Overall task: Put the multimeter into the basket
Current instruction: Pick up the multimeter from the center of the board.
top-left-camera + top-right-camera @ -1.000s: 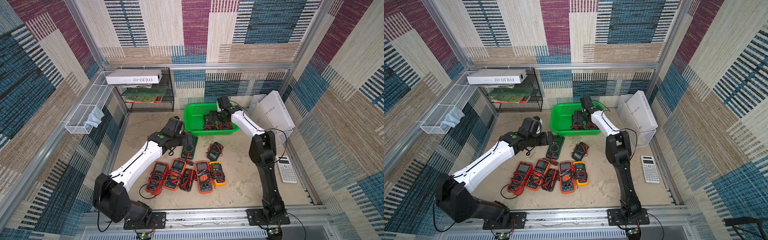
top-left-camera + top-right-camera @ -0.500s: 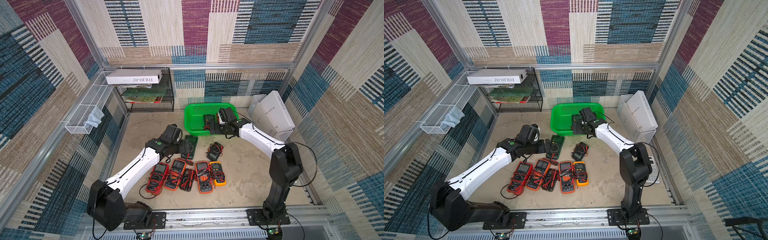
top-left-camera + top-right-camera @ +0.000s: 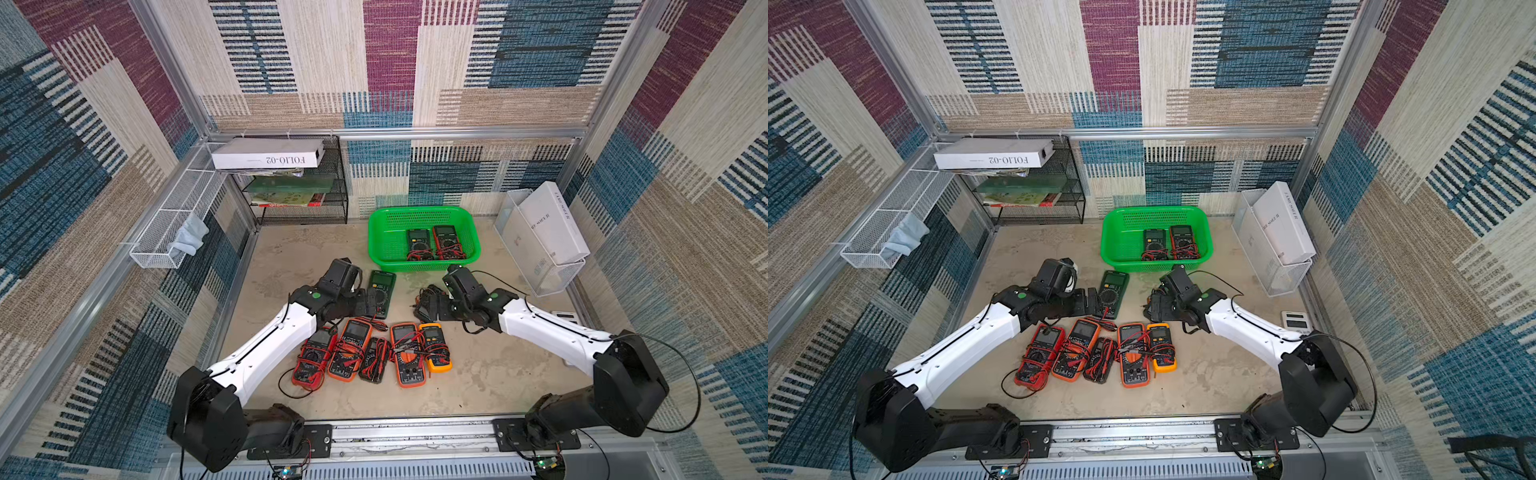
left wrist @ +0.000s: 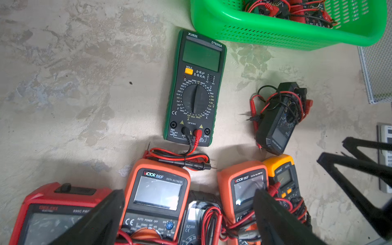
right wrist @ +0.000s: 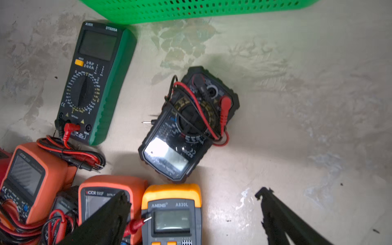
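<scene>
Bright green perforated plastic basket (image 3: 422,266), far centre, holds 2 multimeters (image 3: 432,243). Left gripper (image 4: 188,194), right gripper (image 5: 194,193): jaws spread, empty. Step: next pickup. Right gripper hovers near small black lead-wrapped multimeter (image 5: 188,125); must straddle it, close.

The bright green perforated basket (image 3: 386,239) holds two multimeters (image 3: 417,244) side by side, while a green-cased multimeter (image 3: 382,291) lies flat, face up, just before it.
</scene>
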